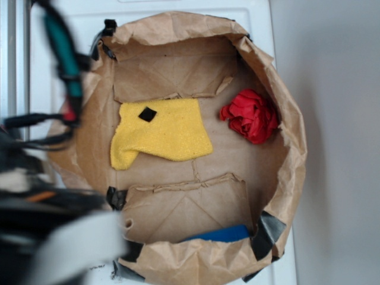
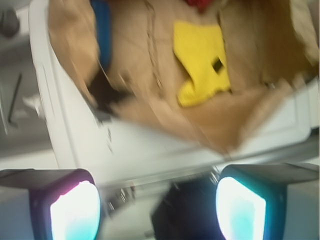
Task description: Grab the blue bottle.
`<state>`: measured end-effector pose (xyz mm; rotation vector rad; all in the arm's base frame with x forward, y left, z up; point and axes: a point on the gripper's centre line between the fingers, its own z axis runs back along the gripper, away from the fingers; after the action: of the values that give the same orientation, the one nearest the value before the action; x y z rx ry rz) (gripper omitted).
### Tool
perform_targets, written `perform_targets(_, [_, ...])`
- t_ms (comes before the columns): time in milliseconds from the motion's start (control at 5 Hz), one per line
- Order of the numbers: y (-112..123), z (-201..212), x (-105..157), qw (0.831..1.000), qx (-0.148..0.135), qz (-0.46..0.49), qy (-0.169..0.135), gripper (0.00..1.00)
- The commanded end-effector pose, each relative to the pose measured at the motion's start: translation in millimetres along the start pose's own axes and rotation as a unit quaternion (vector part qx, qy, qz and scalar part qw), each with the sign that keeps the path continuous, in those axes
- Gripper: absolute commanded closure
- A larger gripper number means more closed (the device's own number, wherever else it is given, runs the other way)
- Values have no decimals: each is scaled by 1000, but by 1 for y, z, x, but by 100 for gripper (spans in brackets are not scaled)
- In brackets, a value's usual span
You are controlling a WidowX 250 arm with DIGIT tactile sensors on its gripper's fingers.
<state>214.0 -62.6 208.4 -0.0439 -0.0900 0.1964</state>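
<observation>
The blue bottle [image 1: 218, 234] lies low in the brown paper bag [image 1: 291, 172], mostly hidden behind the near folded paper wall; only a blue strip shows. In the wrist view the blue bottle [image 2: 102, 30] shows at the upper left along the bag's edge. My gripper [image 2: 157, 210] is open, its two glowing fingers [image 2: 75, 212] wide apart with nothing between them. It hangs outside the bag, over the white surface and well away from the bottle. In the exterior view only blurred arm parts show at the left.
A yellow cloth with a black square [image 1: 160, 132] lies mid-bag, and a red wrinkly rag [image 1: 252, 116] sits at the right. Cables and dark arm parts [image 1: 35, 178] crowd the left edge. Black tape [image 1: 268, 233] holds the bag's rim. A white surface [image 2: 150, 145] lies under the bag.
</observation>
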Motion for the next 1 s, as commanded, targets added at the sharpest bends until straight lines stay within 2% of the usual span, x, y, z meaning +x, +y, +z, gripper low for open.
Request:
perform_targets(0, [4, -18, 66, 997, -66, 8, -43, 0])
perform_targets(200, [26, -26, 74, 993, -96, -33, -58, 0])
perform_targets(400, [40, -44, 93, 994, -99, -5, -45, 0])
perform_targets(600, [41, -66, 104, 996, -90, 8, -26, 0])
perform_targets(800, [21, -79, 88, 996, -79, -30, -17, 0])
